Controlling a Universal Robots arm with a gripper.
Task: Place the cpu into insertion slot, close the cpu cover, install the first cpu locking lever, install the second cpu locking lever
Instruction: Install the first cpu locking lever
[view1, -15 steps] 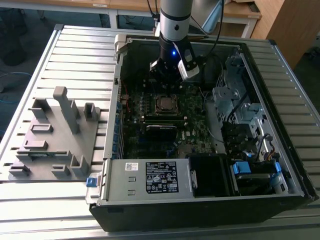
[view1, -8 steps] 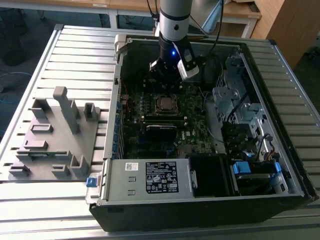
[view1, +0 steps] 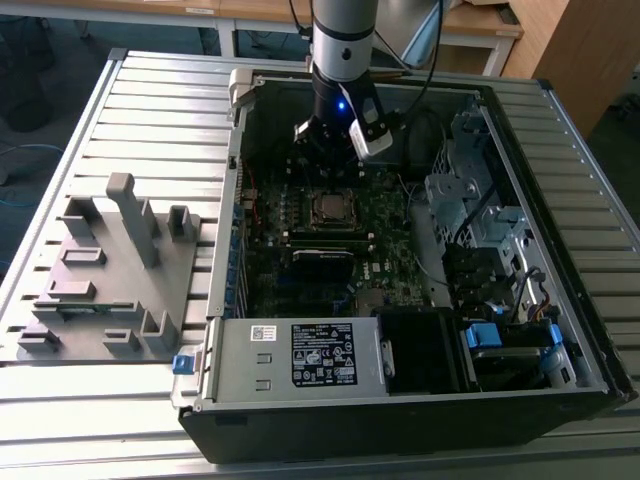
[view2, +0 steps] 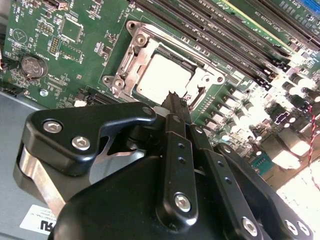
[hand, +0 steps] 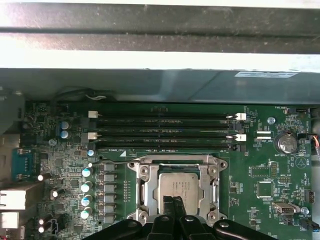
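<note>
Exterior view: open computer case (view1: 400, 390) on a slatted table (view1: 150, 100); gripper (view1: 332, 175) hanging just above the insertion slot (view1: 330, 208) on the green motherboard (view1: 390, 255); grey fixture (view1: 110, 280) well apart, toward the exterior view's left.
Second wrist view: fingers (view2: 172, 107) pressed together, nothing between them, tips close over the cpu (view2: 162, 77); cpu seated in the slot; cpu cover (view2: 129, 57) lying flat around it.
First wrist view: same seated cpu, framed by the cover; long memory slots (hand: 165, 127) beside the socket.

Black label (view1: 325, 353) on power supply (view1: 240, 365), print unreadable; motherboard (hand: 250, 165) markings illegible
</note>
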